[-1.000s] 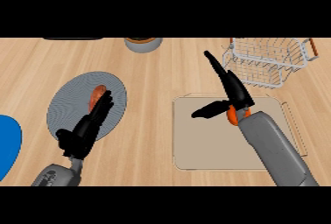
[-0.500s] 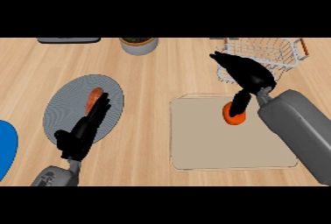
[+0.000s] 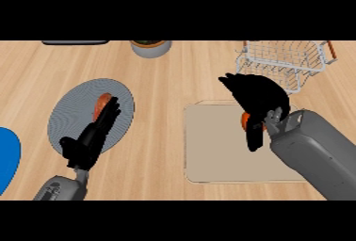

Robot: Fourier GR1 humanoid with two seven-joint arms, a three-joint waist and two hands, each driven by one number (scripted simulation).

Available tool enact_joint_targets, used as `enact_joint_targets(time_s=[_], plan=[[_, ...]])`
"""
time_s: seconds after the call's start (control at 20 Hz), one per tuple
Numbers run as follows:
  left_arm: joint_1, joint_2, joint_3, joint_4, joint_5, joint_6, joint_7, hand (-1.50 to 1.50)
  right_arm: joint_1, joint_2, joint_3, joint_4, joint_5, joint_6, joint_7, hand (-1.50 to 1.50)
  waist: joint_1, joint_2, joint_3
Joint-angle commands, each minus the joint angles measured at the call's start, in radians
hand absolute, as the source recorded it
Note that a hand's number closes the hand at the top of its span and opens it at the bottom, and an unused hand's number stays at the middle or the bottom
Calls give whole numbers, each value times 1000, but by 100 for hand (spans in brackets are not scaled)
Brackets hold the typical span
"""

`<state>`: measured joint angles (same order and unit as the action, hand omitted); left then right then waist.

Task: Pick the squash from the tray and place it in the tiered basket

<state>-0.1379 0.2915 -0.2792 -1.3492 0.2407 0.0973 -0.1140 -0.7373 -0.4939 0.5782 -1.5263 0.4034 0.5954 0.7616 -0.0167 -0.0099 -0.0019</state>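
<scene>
Orange squash (image 3: 245,120) sits on the beige tray (image 3: 215,150) beneath the open right hand, while the left hand (image 3: 94,132) rests with fingers straight over the grey plate (image 3: 73,106).

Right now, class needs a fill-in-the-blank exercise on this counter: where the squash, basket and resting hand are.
1. The right hand is over the orange squash on the beige ____.
2. The wire tiered basket stands toward the ____ corner of the view.
3. The left hand rests open over the grey ____.

Missing words: tray; upper right; plate
</scene>
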Motion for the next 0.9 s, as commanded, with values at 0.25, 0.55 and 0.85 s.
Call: enact_joint_targets(time_s=[0.25,0.55,0.85], plan=[[-13,-24,23,27,-32,-46,-13,0,125,85,22,-99,211,-50,163,-150,19,9,2],[-17,-74,16,5,-67,-11,14,0,159,89,-3,10,280,-10,135,-150,21,10,2],[-17,-59,87,46,-80,-83,-20,0,260,76,-98,15,349,-40,-31,-150,17,10,2]])
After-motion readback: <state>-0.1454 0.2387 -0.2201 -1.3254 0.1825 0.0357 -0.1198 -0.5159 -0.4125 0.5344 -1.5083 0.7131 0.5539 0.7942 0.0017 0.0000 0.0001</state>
